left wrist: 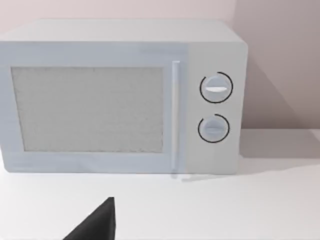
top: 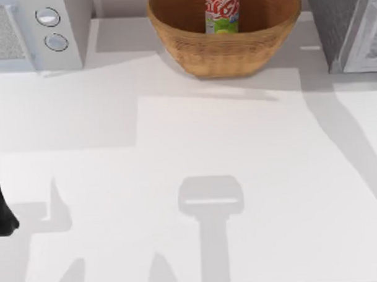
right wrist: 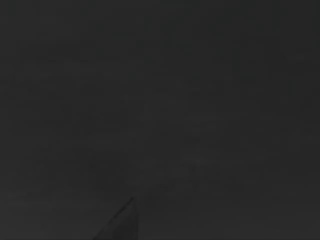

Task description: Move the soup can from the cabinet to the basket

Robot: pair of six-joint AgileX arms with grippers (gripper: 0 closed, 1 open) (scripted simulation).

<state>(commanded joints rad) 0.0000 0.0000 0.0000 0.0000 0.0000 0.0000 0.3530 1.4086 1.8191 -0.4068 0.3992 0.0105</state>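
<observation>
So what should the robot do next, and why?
Probably nothing more than drawing the right arm back from the cabinet. The soup can already stands upright inside the basket, away from the cabinet, with no gripper on it. The left arm sits at the table's left edge. The right wrist view is dark.

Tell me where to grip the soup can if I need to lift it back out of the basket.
Take the soup can by its upper body, coming straight down from above: it stands upright inside the basket, whose high woven walls probably block a sideways approach.
</observation>
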